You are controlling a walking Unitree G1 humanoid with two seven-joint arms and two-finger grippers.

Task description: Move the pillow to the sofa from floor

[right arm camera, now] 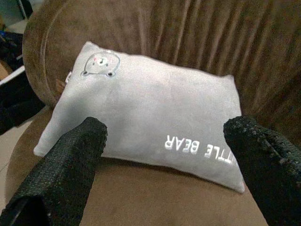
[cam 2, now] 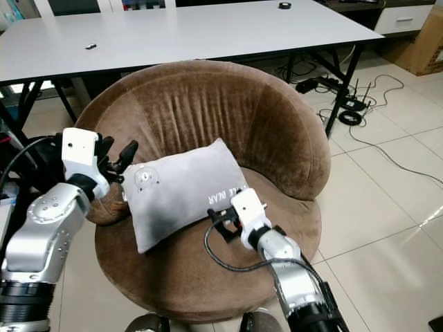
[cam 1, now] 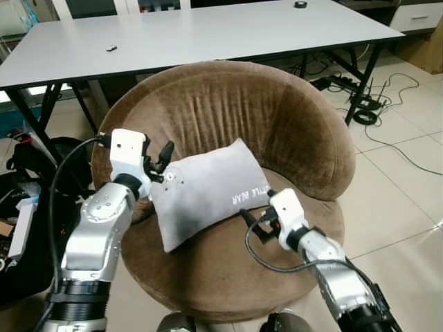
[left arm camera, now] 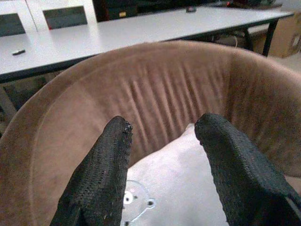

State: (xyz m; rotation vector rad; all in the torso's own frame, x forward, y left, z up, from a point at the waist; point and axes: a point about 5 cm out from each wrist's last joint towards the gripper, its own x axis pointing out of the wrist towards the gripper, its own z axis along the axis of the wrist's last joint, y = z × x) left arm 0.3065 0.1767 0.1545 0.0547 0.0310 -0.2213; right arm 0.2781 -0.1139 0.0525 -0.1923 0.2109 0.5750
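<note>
Left eye view puts the grey pillow [cam 1: 204,191] already on the seat of the round brown velvet sofa chair [cam 1: 291,124], leaning back against the backrest, so I judge the carry is done and what remains is backing both arms out. The pillow's long axis runs from about 8 o'clock to 2 o'clock across the seat, the bear patch at the end toward my left side and the lettering along the edge toward my right.

My left gripper [cam 1: 163,158] sits at the pillow's 10 o'clock corner, just over the chair's rim. In the left wrist view its two black fingers [left arm camera: 101,174] stand spread with open air between them, the pillow's bear end below and beyond them; they clamp nothing.

My right gripper [cam 1: 250,223] lies at the pillow's 4 o'clock, just beside the lettered edge. In the right wrist view its fingers [right arm camera: 70,165] are splayed wide, the pillow lying straight ahead across the gap and not touched by either finger, as far as I can tell.

Both arms are about equally near, one at each end of the long axis. Pulling each one back along its own approach line, away from the pillow's ends, should leave it undisturbed.
</note>
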